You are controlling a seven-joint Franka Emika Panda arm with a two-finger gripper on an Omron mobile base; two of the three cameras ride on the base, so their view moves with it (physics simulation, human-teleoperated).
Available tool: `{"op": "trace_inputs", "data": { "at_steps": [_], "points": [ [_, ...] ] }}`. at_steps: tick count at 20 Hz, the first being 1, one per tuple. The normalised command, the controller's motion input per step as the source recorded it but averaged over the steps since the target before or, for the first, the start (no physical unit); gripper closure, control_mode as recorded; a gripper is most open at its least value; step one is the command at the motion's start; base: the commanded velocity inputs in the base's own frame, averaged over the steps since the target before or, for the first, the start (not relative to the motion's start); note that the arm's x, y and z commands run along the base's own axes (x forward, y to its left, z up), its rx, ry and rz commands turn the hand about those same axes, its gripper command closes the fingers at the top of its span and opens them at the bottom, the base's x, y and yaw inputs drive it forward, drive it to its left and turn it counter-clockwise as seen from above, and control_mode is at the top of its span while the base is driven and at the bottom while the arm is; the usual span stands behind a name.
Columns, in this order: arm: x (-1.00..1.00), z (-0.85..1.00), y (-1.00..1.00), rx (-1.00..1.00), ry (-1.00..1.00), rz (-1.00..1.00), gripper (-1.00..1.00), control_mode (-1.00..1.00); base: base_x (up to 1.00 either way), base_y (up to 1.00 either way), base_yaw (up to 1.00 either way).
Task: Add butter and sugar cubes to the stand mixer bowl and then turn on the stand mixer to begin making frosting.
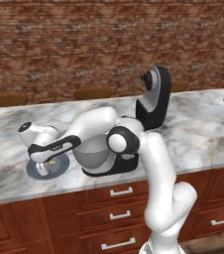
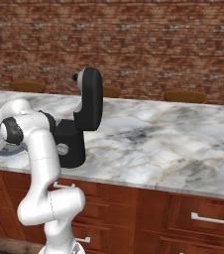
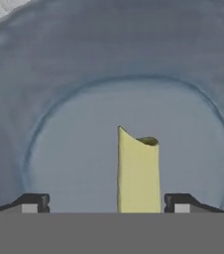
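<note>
I see the butter [image 3: 138,171] on the plate [image 1: 59,167], left of the stand mixer bowl [image 1: 90,155]; the stand mixer [image 1: 153,99] stands behind.

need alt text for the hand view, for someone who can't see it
A pale-yellow butter stick lies on a blue-grey plate, between the two dark fingertips of the gripper, whose jaws stand wide on either side without touching it. The plate's raised rim curves around the flat centre.
</note>
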Motion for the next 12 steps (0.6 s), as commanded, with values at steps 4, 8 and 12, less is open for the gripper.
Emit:
{"op": "trace_inputs", "data": {
  "at_steps": [4, 8, 12],
  "points": [
    [0.00, -0.36, -0.01, 0.00, 0.00, 0.00, 1.00, -1.00, 0.00, 0.00, 0.00],
    [-0.06, -0.22, -0.07, 0.00, 0.00, -0.02, 1.00, -1.00, 0.00, 0.00, 0.00],
    [-0.29, -0.03, -0.13, 0.03, 0.00, -0.03, 1.00, -1.00, 0.00, 0.00, 0.00]
  ]
}}
